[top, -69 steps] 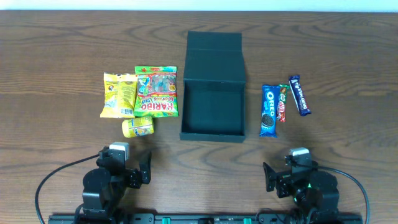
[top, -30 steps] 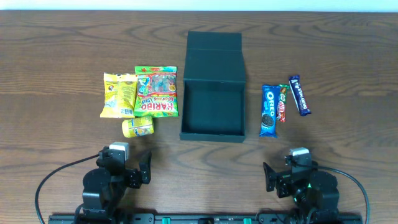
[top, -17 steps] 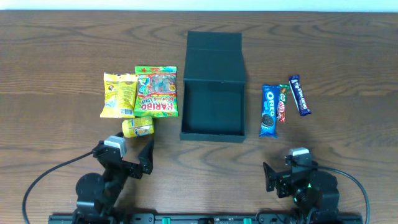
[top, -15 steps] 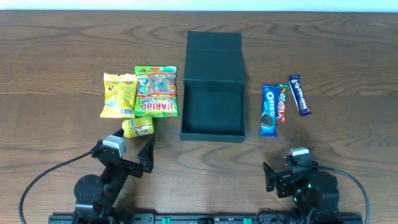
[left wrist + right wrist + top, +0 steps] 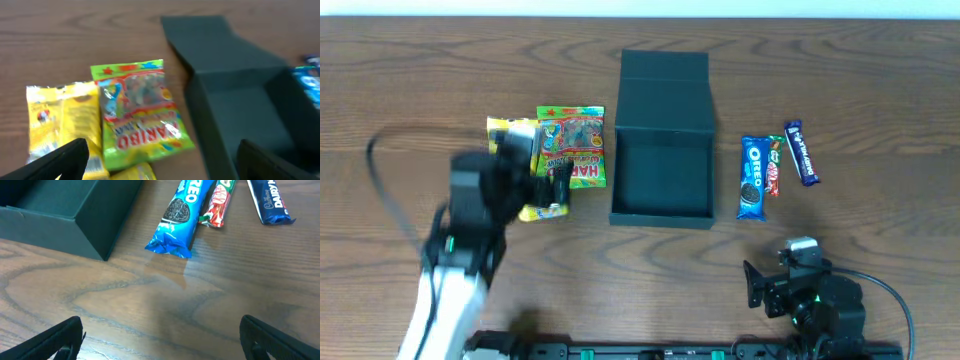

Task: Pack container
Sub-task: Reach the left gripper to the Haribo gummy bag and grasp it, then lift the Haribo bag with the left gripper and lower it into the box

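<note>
The dark teal-green container (image 5: pixel 663 170) sits open at the table's middle, its flap lid (image 5: pixel 664 92) lying flat behind it; it also shows in the left wrist view (image 5: pixel 240 110) and the right wrist view (image 5: pixel 60 210). My left gripper (image 5: pixel 542 180) is open above the yellow packets, left of the container, holding nothing. Under it lie a green Haribo bag (image 5: pixel 137 112), a yellow packet (image 5: pixel 62 122) and a small yellow packet (image 5: pixel 135 172). My right gripper (image 5: pixel 775 285) is open and empty near the front edge. An Oreo pack (image 5: pixel 182 217) lies ahead of it.
Right of the container lie the Oreo pack (image 5: pixel 752 178), a red-green bar (image 5: pixel 773 168) and a dark blue bar (image 5: pixel 801 153). The red-green bar (image 5: pixel 220 200) and blue bar (image 5: pixel 270 202) also show in the right wrist view. The table is brown wood.
My left arm has risen from the front edge and swung forward over the yellow packets. The right arm and all the objects have not moved.
</note>
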`<act>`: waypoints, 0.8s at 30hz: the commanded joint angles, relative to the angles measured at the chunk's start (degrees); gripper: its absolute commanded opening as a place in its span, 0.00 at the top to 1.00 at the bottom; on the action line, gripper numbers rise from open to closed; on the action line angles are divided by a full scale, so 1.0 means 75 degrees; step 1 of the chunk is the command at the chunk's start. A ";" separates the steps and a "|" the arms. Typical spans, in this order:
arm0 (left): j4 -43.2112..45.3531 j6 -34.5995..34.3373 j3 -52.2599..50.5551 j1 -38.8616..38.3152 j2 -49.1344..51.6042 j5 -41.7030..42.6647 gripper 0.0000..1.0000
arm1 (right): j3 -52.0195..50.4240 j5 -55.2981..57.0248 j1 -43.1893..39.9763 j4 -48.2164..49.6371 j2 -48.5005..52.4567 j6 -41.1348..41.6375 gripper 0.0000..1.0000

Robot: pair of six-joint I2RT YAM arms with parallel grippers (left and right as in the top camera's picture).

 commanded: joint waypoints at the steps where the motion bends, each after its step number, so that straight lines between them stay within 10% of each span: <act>1: -0.0277 0.0469 0.1067 -0.0117 0.1682 -0.0933 0.04 | -0.0082 0.0026 -0.0041 -0.0067 -0.0058 -0.0090 0.01; 16: 0.0988 0.0548 0.1941 -0.0265 0.5514 -0.0452 0.00 | -0.0082 0.0026 -0.0041 -0.0067 -0.0058 -0.0090 0.01; 24: 0.1276 0.0545 0.1941 -0.0428 0.6356 -0.0682 0.33 | -0.0082 0.0026 -0.0041 -0.0067 -0.0058 -0.0090 0.01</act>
